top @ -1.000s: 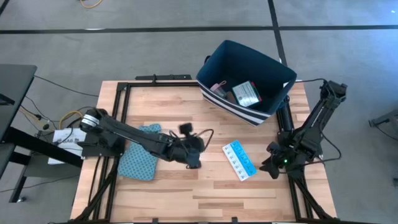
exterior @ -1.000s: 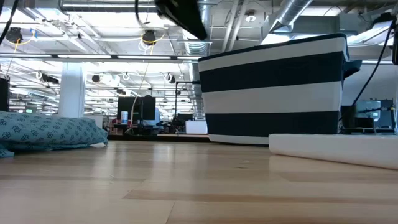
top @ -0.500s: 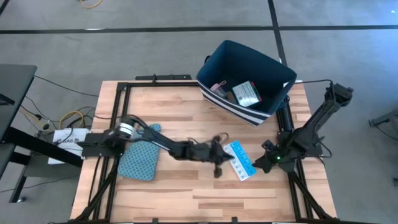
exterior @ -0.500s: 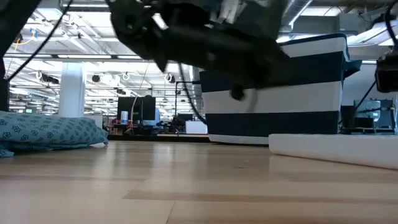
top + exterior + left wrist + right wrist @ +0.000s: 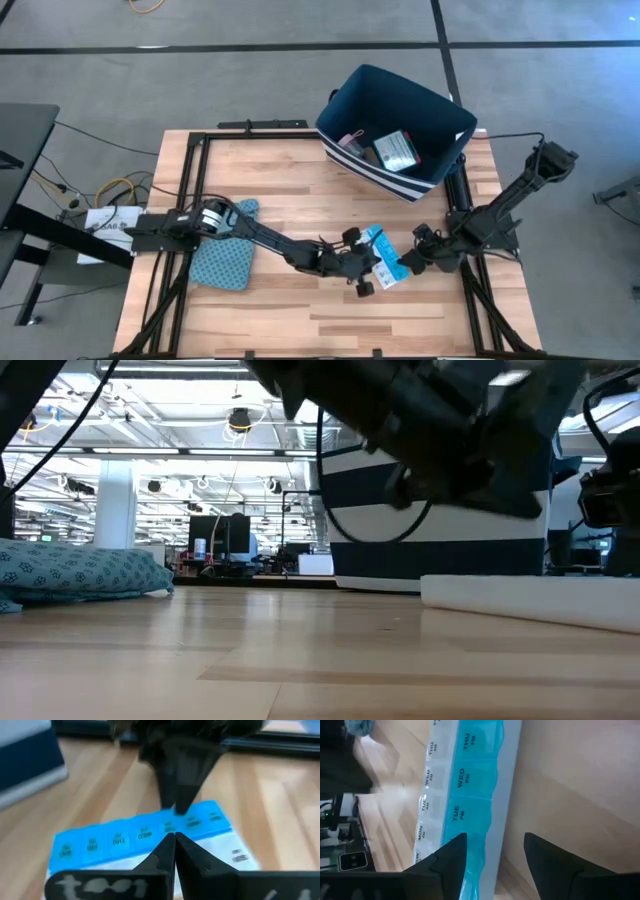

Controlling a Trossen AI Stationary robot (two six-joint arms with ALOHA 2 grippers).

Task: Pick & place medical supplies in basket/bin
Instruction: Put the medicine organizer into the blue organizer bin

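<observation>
The long light-blue pill organizer (image 5: 386, 252) lies flat on the table's right half; it also shows as a white bar in the low view (image 5: 530, 600). My left gripper (image 5: 370, 268) reaches it from the left, shut, with its tips (image 5: 173, 837) over the organizer's (image 5: 135, 837) day-labelled lids. My right gripper (image 5: 411, 260) comes slanting down from the right, open. One of its fingers (image 5: 451, 856) is over the organizer's (image 5: 465, 795) end and the other stands over bare wood. The navy bin (image 5: 395, 125) at the far right holds the green box (image 5: 397, 150) and a pink item (image 5: 350, 140). My left gripper has its shut fingertips (image 5: 167, 845) at the seam between the organizer's blue and white rows (image 5: 170, 827), coming slanting from above. Whether they touch it I cannot tell. My right gripper's finger overlaps the organizer's end (image 5: 470, 850). Whether it touches I cannot tell.
The teal patterned pouch (image 5: 224, 252) lies on the table's left half, under the left arm, and shows at the left of the low view (image 5: 80, 570). The striped bin wall (image 5: 440, 550) rises behind the organizer. Bare wood lies along the near edge.
My left gripper has swept from the table's middle toward the right and down onto the organizer. My right gripper has moved toward the left, closing on the organizer's right side. The organizer's end has shifted slightly toward the left in the low view.
</observation>
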